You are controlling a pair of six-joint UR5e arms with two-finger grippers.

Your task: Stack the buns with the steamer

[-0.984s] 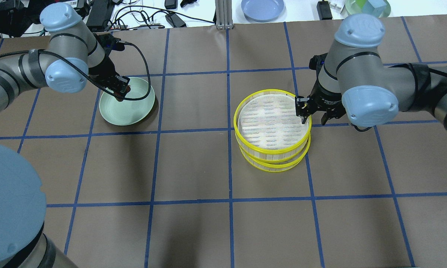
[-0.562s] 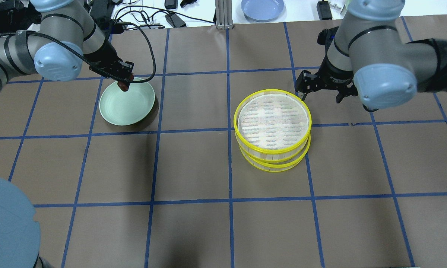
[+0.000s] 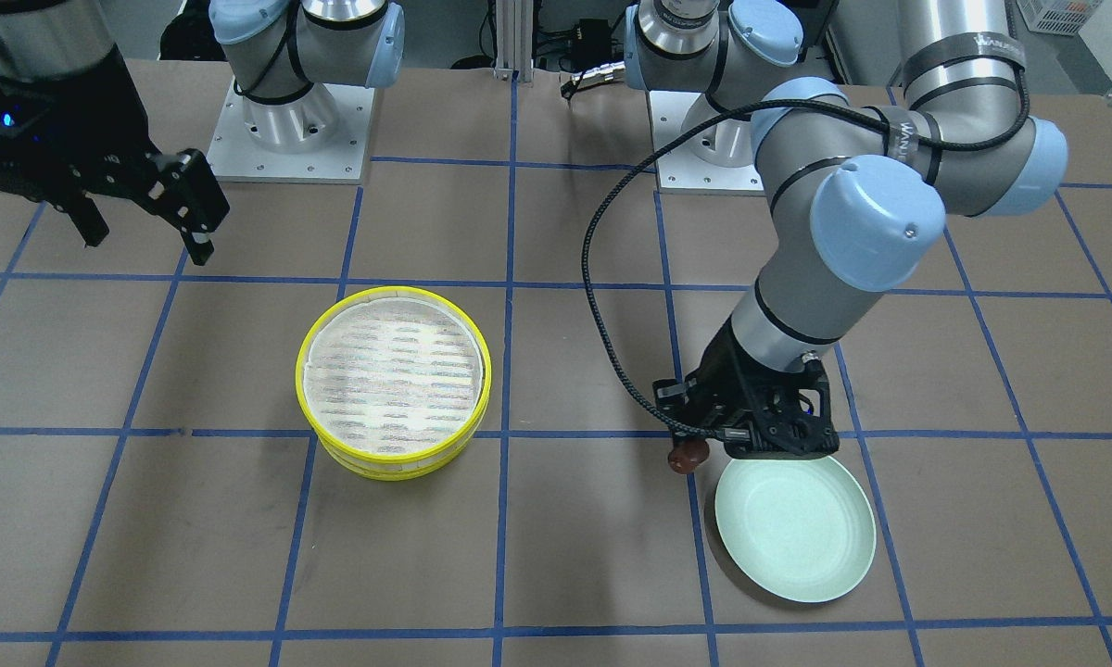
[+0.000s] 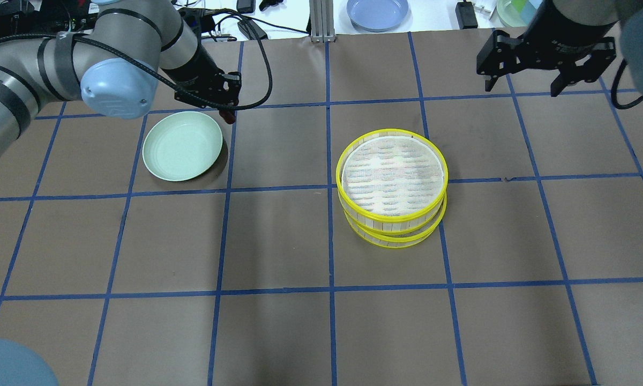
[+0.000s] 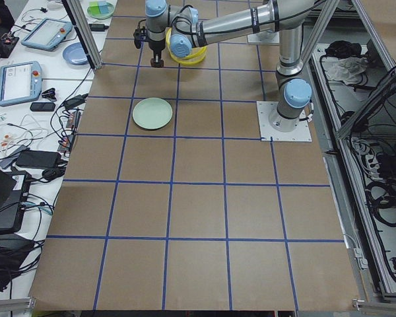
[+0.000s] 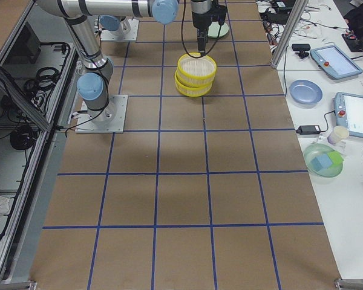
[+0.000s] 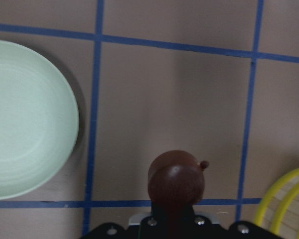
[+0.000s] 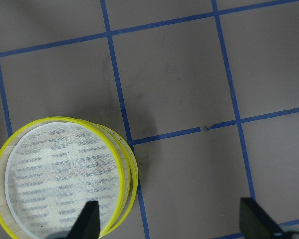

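Note:
The steamer (image 4: 391,182) is two yellow-rimmed trays stacked right of table centre; the top tier's white slatted floor (image 3: 394,375) is bare. My left gripper (image 4: 226,111) is shut on the dark reddish-brown bun (image 7: 176,180) and holds it above the table, just right of the pale green plate (image 4: 182,145) and left of the steamer. The bun also shows in the front-facing view (image 3: 688,454). My right gripper (image 4: 522,86) is open and empty, raised beyond the steamer's far right side. The cream-white bun is not in view.
The pale green plate (image 3: 794,530) is bare. A blue plate (image 4: 378,12), cables and power bricks lie on the white bench beyond the table's far edge. Blue tape lines grid the brown table top (image 4: 278,241).
My left gripper has lifted the brown bun off the green plate and carried it right, past the plate's rim. My right gripper has risen and drawn away from the steamer's rim.

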